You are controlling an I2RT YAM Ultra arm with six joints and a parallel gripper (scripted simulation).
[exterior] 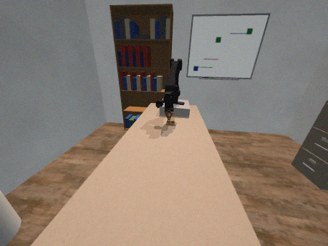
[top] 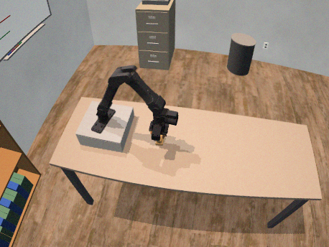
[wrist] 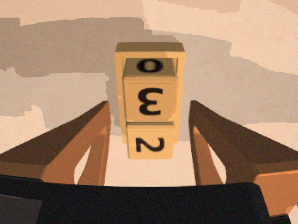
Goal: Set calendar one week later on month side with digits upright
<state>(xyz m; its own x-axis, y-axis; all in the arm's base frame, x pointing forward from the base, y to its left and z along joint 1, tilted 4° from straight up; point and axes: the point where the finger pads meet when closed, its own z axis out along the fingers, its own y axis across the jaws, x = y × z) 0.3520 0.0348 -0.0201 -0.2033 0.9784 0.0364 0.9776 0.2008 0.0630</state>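
In the wrist view two tan date cubes lie in a row between my fingers. The far cube [wrist: 149, 96] shows a 3 turned upside down, with a 0 on the face above it. The near cube [wrist: 150, 143] shows a 2. A tan edge [wrist: 149, 47] stands just behind them; I cannot tell whether it is the tray. My gripper [wrist: 149, 110] is half open and straddles the cubes, with a gap on each side. In the top and exterior views the gripper [top: 159, 136] [exterior: 168, 115] points down over the small tan calendar [top: 160, 141] [exterior: 171, 123] on the table.
The arm's grey base block [top: 105, 126] stands on the table to the left of the calendar. A filing cabinet [top: 155, 34] and a dark bin [top: 241, 54] stand on the floor far behind. A bookshelf [exterior: 143, 61] stands beyond the table's end.
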